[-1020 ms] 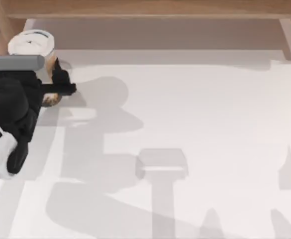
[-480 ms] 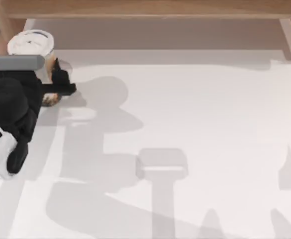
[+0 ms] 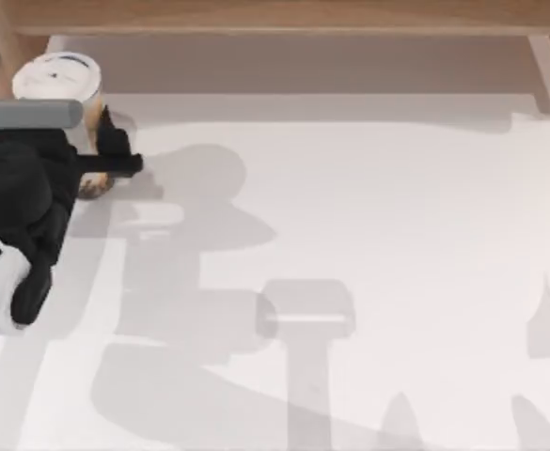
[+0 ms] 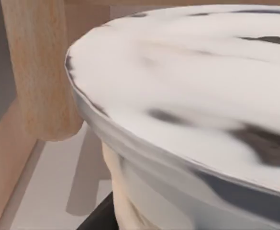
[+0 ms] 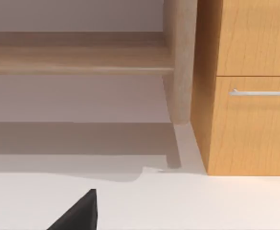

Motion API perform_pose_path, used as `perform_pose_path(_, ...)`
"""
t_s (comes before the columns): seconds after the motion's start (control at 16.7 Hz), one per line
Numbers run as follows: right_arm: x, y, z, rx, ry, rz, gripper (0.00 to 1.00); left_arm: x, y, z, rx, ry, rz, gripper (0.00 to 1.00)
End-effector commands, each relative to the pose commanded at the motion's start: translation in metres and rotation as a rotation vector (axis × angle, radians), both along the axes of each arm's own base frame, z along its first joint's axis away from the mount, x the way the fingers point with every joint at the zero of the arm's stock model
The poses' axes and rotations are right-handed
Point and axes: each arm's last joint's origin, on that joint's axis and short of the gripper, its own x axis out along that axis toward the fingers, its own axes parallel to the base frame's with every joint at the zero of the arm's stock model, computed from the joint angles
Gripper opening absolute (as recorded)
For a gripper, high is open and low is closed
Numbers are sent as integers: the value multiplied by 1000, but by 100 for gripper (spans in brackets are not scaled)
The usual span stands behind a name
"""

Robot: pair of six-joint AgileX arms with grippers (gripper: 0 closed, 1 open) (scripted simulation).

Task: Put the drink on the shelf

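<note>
Top view: left gripper (image 3: 94, 155) at the table's (image 3: 369, 207) far left, closed on the drink (image 3: 58, 80). One black finger (image 3: 115, 150) is pressed against the cup's right side below the white lid; the arm's body covers the opposite finger. The grip sits on the cup wall under the lid rim, which probably keeps the cup upright and leaves the lid free. The cup's tan base (image 3: 94, 186) peeks out just below the finger.

Position: the drink is at the left end of the shelf (image 3: 284, 17), close beside the shelf's left post (image 3: 7, 47) and in front of the long board. Whether it is lifted clear of the table I cannot tell from above.

Left wrist view: lid (image 4: 197, 91) very close, post (image 4: 41, 72) just behind it. This suggests the approach runs alongside the post, so contact with it is the thing to watch.

Right wrist view: a dark finger tip (image 5: 77, 213) of the right gripper, facing the shelf's other post (image 5: 180, 62) and a wooden cabinet (image 5: 250, 86); I cannot tell whether its claw is apart or together. Arm appears parked.

Change against 1.0 s ago: the lid has shifted slightly up the top view toward the board, and the arm with it. The move is small and slow. Grip unchanged.
</note>
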Motion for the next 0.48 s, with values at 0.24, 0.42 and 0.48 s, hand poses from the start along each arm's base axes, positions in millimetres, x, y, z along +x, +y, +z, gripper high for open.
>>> perform_pose_path(0.24, 0, 0, 0, 0, 0, 0, 100, 0, 0, 4, 0, 0, 0, 0)
perform_pose_path(0.42, 0, 0, 0, 0, 0, 0, 100, 0, 0, 3, 2, 1, 0, 0)
perform_pose_path(0.48, 0, 0, 0, 0, 0, 0, 100, 2, -3, 9, -2, -20, -7, 0)
